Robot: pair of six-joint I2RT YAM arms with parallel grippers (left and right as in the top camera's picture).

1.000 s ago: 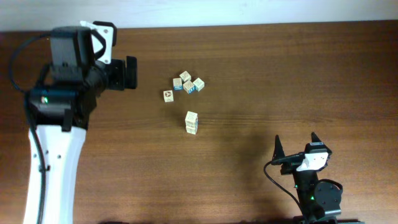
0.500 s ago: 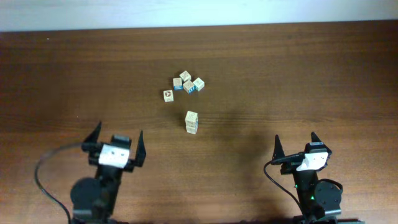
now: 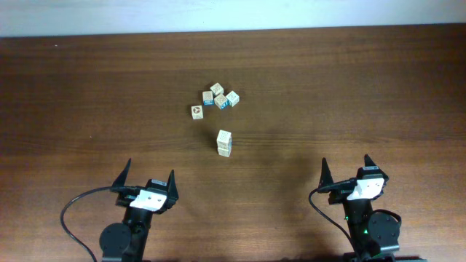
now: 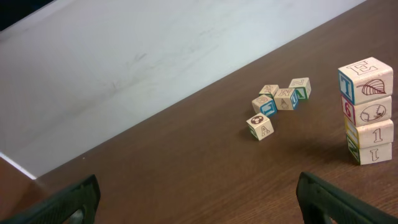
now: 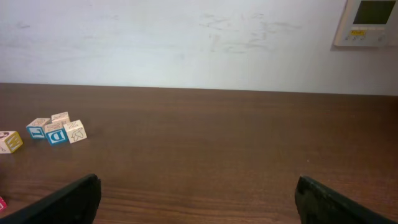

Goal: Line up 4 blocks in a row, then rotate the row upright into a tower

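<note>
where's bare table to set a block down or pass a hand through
Free: the table left of the lone block, right of the stack, and between the stack and the left gripper and right gripper. Crowded: the four-block cluster beyond the stack, lone block close beside it.

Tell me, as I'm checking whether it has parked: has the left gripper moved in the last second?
Yes. The left gripper drew back from level with the loose blocks to the near side of the stack.

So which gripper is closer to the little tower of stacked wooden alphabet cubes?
Left. Seen from overhead, the left gripper sits below-left of the stacked wooden cubes; the right gripper sits farther off, below-right.
</note>
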